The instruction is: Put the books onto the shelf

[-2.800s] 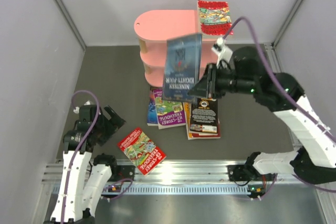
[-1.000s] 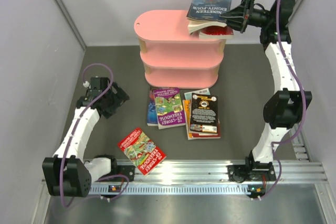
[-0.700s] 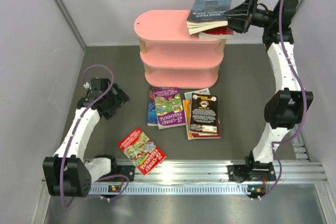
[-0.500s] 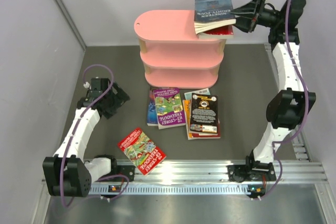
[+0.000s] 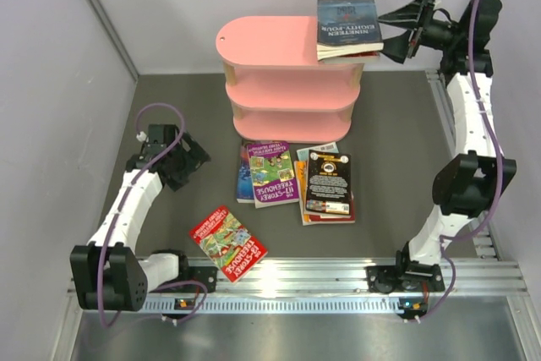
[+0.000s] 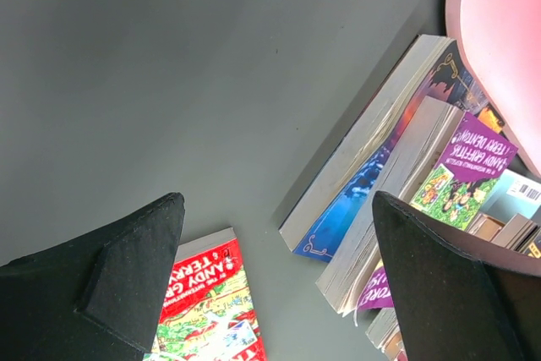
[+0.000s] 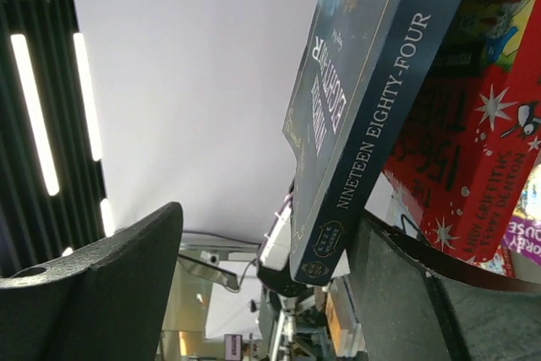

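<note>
Pink shelf (image 5: pixel 270 40) carries the dark blue book (image 5: pixel 348 27) flat on a red book (image 7: pixel 473 150) at the right end of its top board; your right gripper (image 5: pixel 389 31) reaches high just beside it, jaws apart, holding nothing; your left gripper (image 5: pixel 188 166) hangs low over the grey floor, wide open; the other books (image 5: pixel 296 179) lie before the shelf, with free floor around them.

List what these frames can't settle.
Top view: the red starry book on the pink three-tier shelf is almost wholly covered by the dark blue Nineteen Eighty-Four paperback.
Top view: the shelf's lower tiers sit under its overhanging top; contents unseen.
Top view: the teal book on the floor is mostly buried under the black-covered book; title hidden.
Left wrist view: the red cartoon paperback is cut off by the bottom edge.
</note>
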Tool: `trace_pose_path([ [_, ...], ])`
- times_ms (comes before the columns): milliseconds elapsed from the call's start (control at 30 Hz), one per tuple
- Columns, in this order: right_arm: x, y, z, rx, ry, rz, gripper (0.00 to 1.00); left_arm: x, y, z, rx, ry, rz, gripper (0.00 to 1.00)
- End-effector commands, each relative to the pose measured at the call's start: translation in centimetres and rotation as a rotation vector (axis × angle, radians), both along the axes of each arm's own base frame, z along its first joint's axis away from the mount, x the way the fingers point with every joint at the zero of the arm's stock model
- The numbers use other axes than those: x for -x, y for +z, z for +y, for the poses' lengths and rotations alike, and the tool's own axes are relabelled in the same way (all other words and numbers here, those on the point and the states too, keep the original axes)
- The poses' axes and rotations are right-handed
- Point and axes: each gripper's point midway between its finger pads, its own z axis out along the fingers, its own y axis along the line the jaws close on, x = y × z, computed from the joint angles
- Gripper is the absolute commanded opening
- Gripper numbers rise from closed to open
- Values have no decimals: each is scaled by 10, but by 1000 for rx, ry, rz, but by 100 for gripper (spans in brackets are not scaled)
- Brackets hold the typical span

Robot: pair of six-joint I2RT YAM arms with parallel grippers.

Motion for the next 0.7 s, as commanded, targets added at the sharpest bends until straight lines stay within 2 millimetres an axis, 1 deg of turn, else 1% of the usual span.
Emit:
trace_pose_path([
  [0,32,17,13,53,6,-101,76,-17,22,-1,7,5,-78,98],
  [33,31,13,12,68,-2,-94,78,-16,23,-1,8,4,-78,97],
  [67,32,6,11,81,-26,-3,78,-15,23,-1,4,3,-76,97],
  [100,28,-5,8,133,-40,-52,79,-14,24,0,0,6,-78,97],
  [133,28,-9,7,160,-49,-49,79,-13,24,1,-4,6,-77,97],
  [167,29,-2,5,202,-87,-70,80,-12,24,1,-8,3,-75,97],
  [200,26,-26,2,256,-82,-8,80,-9,23,2,-15,2,-71,97],
  [233,32,-15,1,295,-101,-49,80,-8,23,3,-20,-2,-70,97],
  [267,20,-29,-5,345,-138,-17,80,-7,24,3,-23,-3,-70,97],
  [300,26,-38,-9,389,-141,6,80,-5,24,4,-26,-5,-64,97],
  [400,25,-41,-20,458,-207,-12,80,-3,28,4,-36,-17,-66,97],
  [433,24,-45,-22,468,-218,-5,81,-2,28,4,-38,-19,-65,97],
  [500,28,-44,-24,484,-231,-18,81,-2,32,4,-41,-24,-68,97],
  [533,31,-47,-24,490,-223,-7,81,-1,31,10,-70,-8,-62,97],
  [667,41,-57,-29,563,-217,-15,83,1,34,11,-75,-12,-64,97],
])
